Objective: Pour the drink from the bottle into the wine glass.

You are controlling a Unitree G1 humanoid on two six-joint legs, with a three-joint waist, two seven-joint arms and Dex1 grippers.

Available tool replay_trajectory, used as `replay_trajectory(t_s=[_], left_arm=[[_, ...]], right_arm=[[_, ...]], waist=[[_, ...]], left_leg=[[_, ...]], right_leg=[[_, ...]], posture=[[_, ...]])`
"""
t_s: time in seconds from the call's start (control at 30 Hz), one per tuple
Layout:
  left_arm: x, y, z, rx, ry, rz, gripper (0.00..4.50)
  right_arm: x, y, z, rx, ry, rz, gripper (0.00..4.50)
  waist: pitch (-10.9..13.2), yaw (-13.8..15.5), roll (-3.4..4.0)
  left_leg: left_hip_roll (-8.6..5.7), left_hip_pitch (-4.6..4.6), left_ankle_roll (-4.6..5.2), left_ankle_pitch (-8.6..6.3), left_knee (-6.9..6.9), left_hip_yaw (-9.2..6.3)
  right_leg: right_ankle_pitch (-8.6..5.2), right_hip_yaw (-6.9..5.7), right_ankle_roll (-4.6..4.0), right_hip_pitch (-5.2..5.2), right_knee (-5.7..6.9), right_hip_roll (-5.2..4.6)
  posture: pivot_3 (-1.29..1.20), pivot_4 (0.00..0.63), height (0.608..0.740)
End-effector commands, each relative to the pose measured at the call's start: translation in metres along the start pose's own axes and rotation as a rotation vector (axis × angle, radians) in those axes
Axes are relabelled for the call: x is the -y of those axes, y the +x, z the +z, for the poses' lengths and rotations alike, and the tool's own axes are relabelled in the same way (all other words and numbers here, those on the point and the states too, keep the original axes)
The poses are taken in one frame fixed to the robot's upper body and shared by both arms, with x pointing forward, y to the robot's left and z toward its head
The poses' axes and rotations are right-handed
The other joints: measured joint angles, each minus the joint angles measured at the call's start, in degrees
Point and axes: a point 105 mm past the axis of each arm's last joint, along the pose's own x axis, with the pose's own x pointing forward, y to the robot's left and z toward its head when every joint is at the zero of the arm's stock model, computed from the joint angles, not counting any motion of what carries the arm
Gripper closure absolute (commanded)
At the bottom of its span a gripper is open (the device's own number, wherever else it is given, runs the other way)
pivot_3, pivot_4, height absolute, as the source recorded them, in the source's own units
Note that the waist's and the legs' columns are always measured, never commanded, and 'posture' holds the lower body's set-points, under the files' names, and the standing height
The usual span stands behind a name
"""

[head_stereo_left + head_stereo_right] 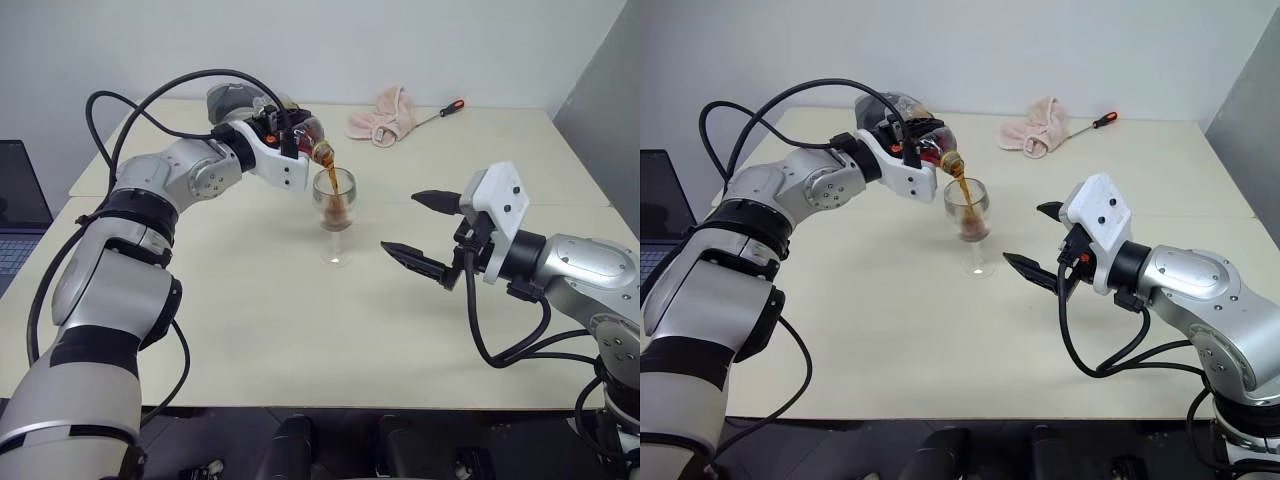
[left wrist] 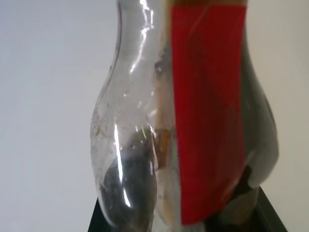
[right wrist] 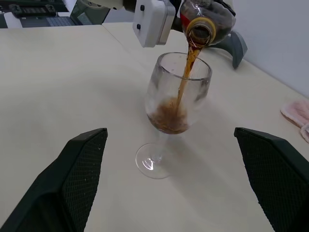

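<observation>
Cola-dark drink (image 3: 182, 92) falls in 1 thin stream from the bottle (image 1: 915, 133) into the wine glass (image 3: 176, 99), because my left gripper (image 1: 283, 137), clamped on the bottle's body, has tipped it with the mouth just above the rim so the stream lands inside the bowl. The glass stands upright on the table (image 1: 250, 320) near the middle, its bowl filled only at the bottom, so I judge the pour is far from done. My right gripper (image 1: 425, 232) hangs beside the glass with its 2 fingers spread wide, touching nothing, placed I think to steady the stem if needed
</observation>
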Motion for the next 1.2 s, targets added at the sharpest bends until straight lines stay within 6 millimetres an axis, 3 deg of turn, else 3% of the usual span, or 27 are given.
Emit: replay_trajectory(t_s=[0.03,1.07,1.2], left_arm=[[-0.0254,-0.0013,-0.0053,-0.009,0.034,0.065,3.48],[-0.0302,-0.0033,-0.0059,-0.002,0.055,0.090,3.48],[-0.0300,-0.0038,-0.0087,-0.020,-0.032,0.107,3.48]], right_arm=[[-0.0027,-0.0027,0.0093,0.032,-0.040,-0.005,0.00],[-0.0004,-0.0012,0.0055,0.032,-0.038,-0.011,0.00],[-0.0002,-0.0007,0.0048,0.031,-0.035,-0.012,0.00]], waist=[[0.0,0.0,0.00],[0.0,0.0,0.00],[0.0,0.0,0.00]], left_leg=[[0.00,0.00,0.00,0.00,0.00,0.00],[0.00,0.00,0.00,0.01,0.03,0.02],[0.00,0.00,-0.01,0.01,0.04,0.02]], right_leg=[[0.00,0.00,0.00,0.00,0.00,0.00],[0.00,0.01,0.00,-0.02,0.06,0.00],[0.00,0.01,0.00,-0.02,0.07,0.00]], posture=[[0.00,0.150,0.740],[0.00,0.150,0.740],[0.00,0.150,0.740]])
